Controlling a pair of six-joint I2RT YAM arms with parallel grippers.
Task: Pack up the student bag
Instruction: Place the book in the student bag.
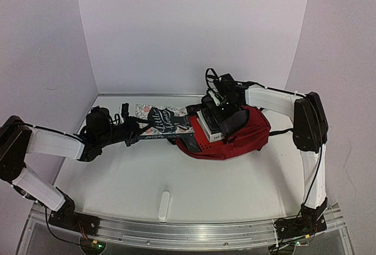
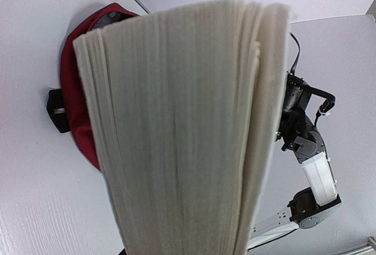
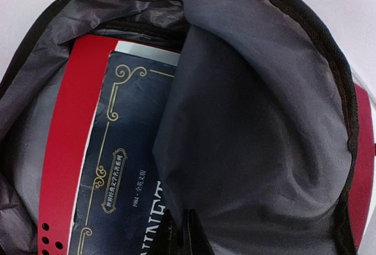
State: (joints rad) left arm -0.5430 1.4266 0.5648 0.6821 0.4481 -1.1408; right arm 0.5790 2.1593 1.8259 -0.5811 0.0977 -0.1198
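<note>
Right wrist: student bag holds "1984" book

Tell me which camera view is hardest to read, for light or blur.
Left wrist hardest: the held book fills the frame edge-on, close and slightly soft. Right wrist: the student bag has dim grey lining, the dark blue book legible. Top external: even light, soft shadows.

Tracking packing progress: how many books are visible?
2: one patterned book in the left hand, one navy book inside the student bag on a red folder. Others may be hidden.
</note>
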